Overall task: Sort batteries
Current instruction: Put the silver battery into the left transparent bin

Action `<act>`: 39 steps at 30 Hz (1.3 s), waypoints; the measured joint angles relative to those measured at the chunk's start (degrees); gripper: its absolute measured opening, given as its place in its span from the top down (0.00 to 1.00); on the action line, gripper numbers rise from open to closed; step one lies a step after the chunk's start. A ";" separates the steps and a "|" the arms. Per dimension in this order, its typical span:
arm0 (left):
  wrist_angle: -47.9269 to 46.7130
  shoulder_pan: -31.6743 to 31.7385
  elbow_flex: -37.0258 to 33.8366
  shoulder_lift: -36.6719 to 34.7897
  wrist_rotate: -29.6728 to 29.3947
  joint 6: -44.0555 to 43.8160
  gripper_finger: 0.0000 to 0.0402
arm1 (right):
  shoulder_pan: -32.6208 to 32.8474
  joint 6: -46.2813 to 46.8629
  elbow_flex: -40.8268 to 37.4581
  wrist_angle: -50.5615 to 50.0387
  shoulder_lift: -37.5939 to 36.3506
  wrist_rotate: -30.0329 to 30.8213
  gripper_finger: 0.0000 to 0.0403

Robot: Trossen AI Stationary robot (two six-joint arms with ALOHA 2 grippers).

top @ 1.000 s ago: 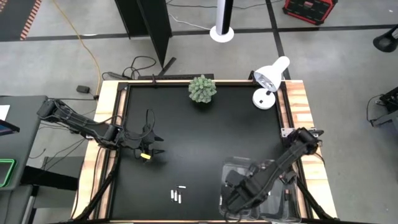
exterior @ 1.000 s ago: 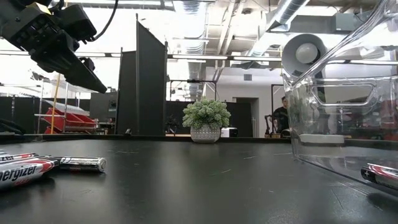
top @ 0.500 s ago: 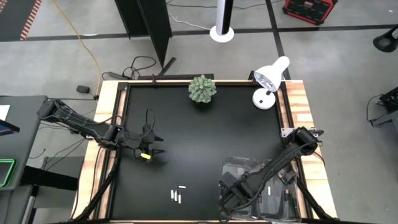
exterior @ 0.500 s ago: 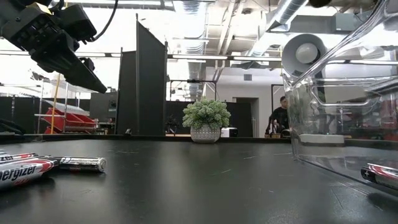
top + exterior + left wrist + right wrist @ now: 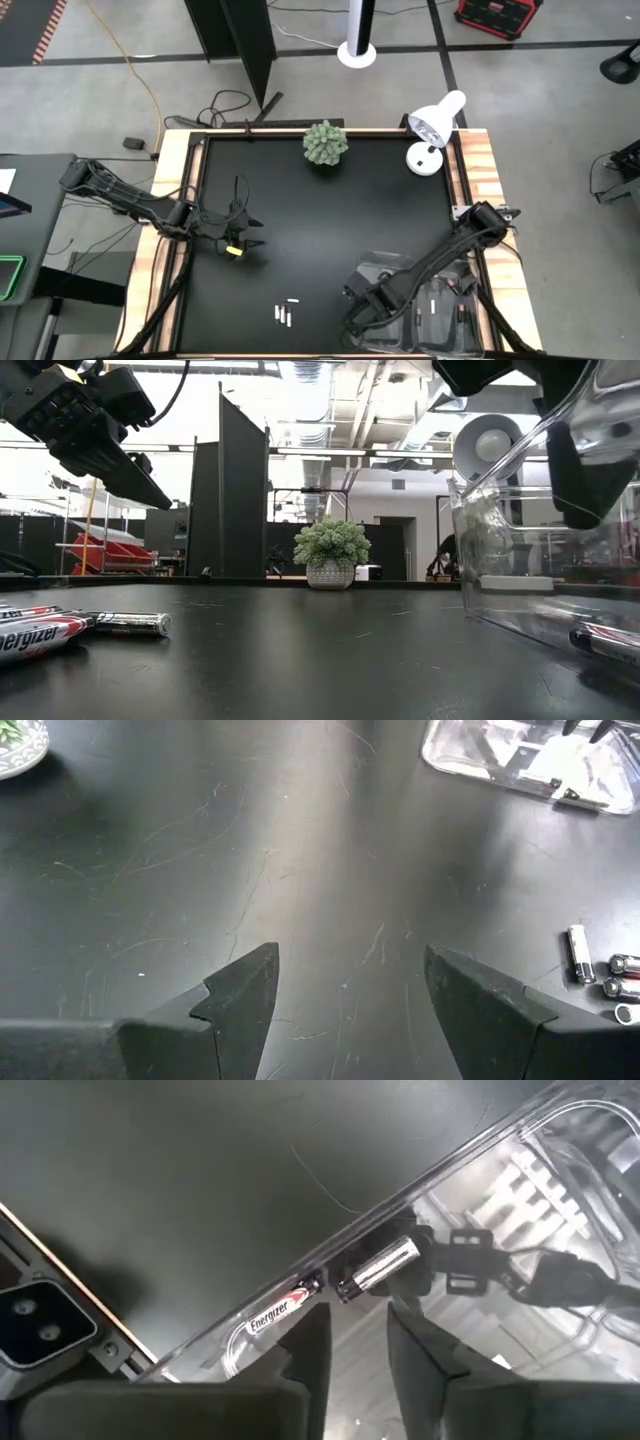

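Note:
Several white batteries (image 5: 285, 313) lie loose on the black table near its near edge; the low view shows them (image 5: 60, 630) on their sides. More batteries (image 5: 378, 1267) lie on the floor of the clear bins (image 5: 425, 300). My right gripper (image 5: 352, 325) hovers over the bins' left edge, between the bins and the loose batteries. Its fingers (image 5: 310, 1350) are open by a narrow gap with nothing between them. My left gripper (image 5: 345, 990) waits open above the table's left side (image 5: 250, 240), holding nothing.
A potted plant (image 5: 325, 142) and a white desk lamp (image 5: 432, 128) stand at the far edge. The table has a raised black frame (image 5: 478, 170). Bare black tabletop (image 5: 330, 220) spreads across the middle. A camera block (image 5: 30, 1312) sits at the near edge.
My right gripper has moved toward the table's left edge, from over the bins' middle to over their left edge, closer to the loose batteries. It has come into the low view at the upper right. The left arm has kept still.

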 joint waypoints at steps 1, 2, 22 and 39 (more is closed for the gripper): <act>0.02 0.01 0.00 -0.01 0.00 0.00 0.39 | 0.00 -0.21 0.00 -0.01 0.00 0.01 0.71; 0.02 0.01 0.00 0.01 0.00 0.02 0.39 | 0.02 -0.41 0.00 -0.03 0.00 0.01 0.69; -0.02 0.01 0.00 -0.01 0.02 -0.07 0.39 | 2.62 -5.26 15.47 -22.95 0.02 4.62 0.69; -0.28 -0.01 0.00 0.01 0.04 -0.27 0.39 | -3.42 -49.86 22.32 9.32 3.14 29.56 0.69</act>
